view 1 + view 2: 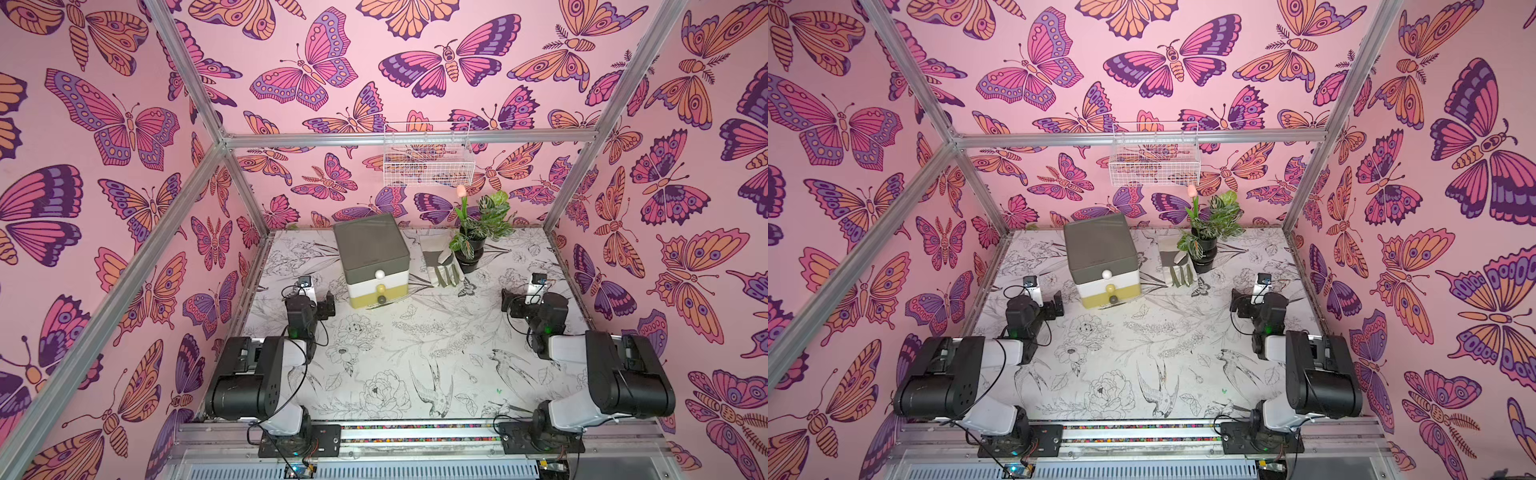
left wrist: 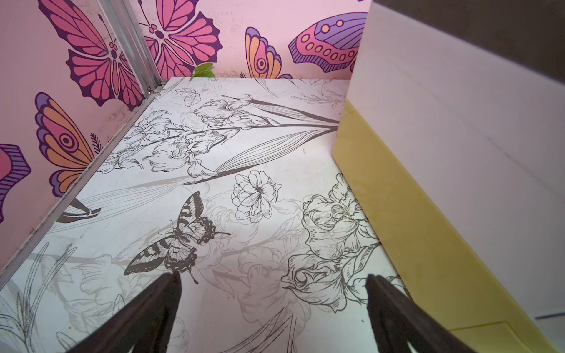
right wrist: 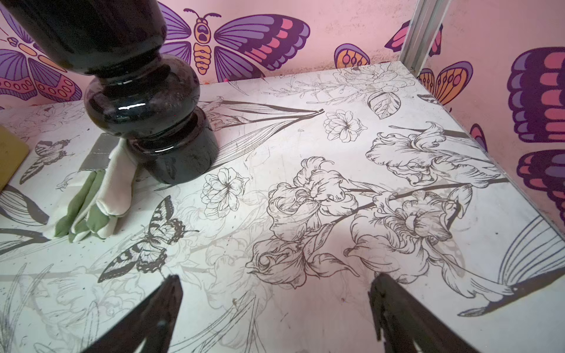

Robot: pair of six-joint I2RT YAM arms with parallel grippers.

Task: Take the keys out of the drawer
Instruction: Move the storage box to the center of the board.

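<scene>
The small drawer unit (image 1: 372,253) (image 1: 1100,249) stands at the back middle of the table, with three stacked drawers, all shut. The grey top drawer has a white knob (image 1: 379,274), the white middle one a yellow knob (image 1: 380,287), and the yellow bottom one a dark knob (image 1: 382,298). The keys are hidden. My left gripper (image 1: 329,304) (image 2: 272,276) hangs open and empty just left of the unit, whose yellow and white side (image 2: 412,229) fills the right part of the left wrist view. My right gripper (image 1: 509,301) (image 3: 275,278) is open over bare table, well right of the unit.
A black vase with a plant (image 1: 471,249) (image 3: 146,107) stands at the back right, with a green and white glove (image 1: 442,266) (image 3: 101,195) lying against it. A white wire basket (image 1: 428,156) hangs on the back rail. Pink walls and metal posts enclose the table.
</scene>
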